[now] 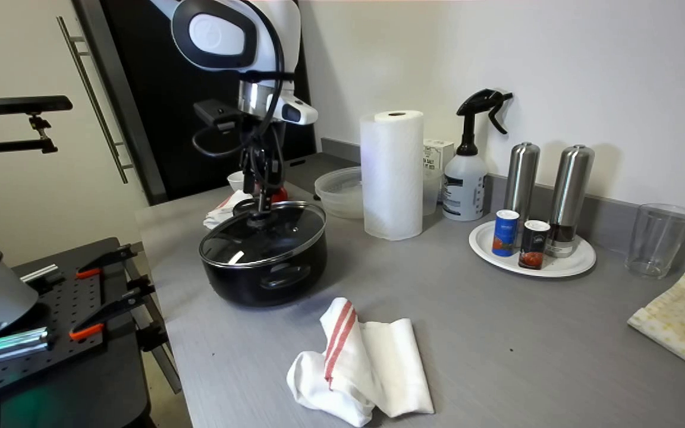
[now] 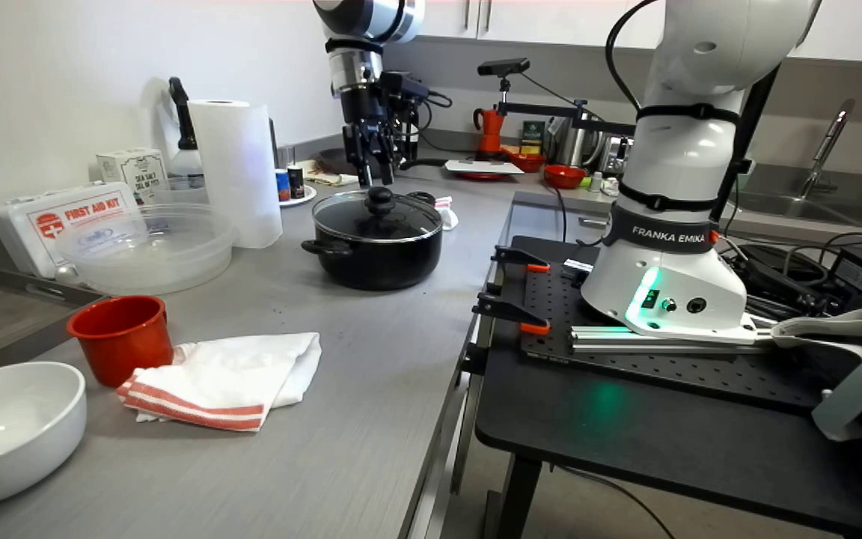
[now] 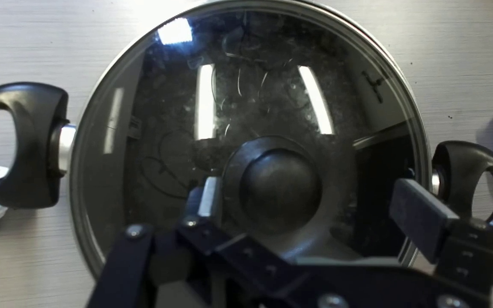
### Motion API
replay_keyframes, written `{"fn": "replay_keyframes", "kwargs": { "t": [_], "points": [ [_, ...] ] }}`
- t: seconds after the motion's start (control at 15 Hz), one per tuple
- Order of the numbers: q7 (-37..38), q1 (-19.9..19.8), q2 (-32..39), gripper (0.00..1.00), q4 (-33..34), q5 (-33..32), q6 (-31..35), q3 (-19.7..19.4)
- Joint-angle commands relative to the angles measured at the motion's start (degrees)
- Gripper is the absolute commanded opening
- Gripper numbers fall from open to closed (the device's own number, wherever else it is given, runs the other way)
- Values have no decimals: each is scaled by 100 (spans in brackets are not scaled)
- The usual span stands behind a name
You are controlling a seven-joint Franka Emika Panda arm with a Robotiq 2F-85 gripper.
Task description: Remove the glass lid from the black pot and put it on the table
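Note:
The black pot [image 1: 259, 288] stands on the grey table [image 1: 467, 333], near its edge. It shows in both exterior views [image 2: 386, 266], with its side handles in the wrist view [image 3: 37, 188]. The glass lid [image 1: 286, 235] lies on the pot, also in an exterior view [image 2: 341, 217]; its dark knob [image 3: 280, 192] is at the centre. My gripper [image 3: 315, 203] points down over the lid, open and holding nothing. One finger is close beside the knob, the other well apart towards the lid's rim. In an exterior view the fingertips [image 2: 376, 182] appear at about the knob's top; contact cannot be told.
A striped towel [image 1: 360, 362] lies on one side of the pot, another towel [image 2: 229, 382] on the opposite side. A paper-towel roll [image 1: 393, 178], transparent container [image 2: 154, 254] and spray bottle [image 1: 464, 184] stand by the wall. A white plate [image 1: 485, 244] holds shakers. A red mug [image 2: 118, 340] and bowl [image 2: 19, 434] stand nearby.

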Motion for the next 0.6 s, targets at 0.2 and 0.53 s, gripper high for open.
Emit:
{"fn": "replay_keyframes", "kwargs": {
  "t": [0.2, 0.53],
  "points": [
    [82, -42, 322, 100, 302, 105, -78, 31],
    [75, -67, 355, 62, 318, 103, -60, 38]
  ]
}}
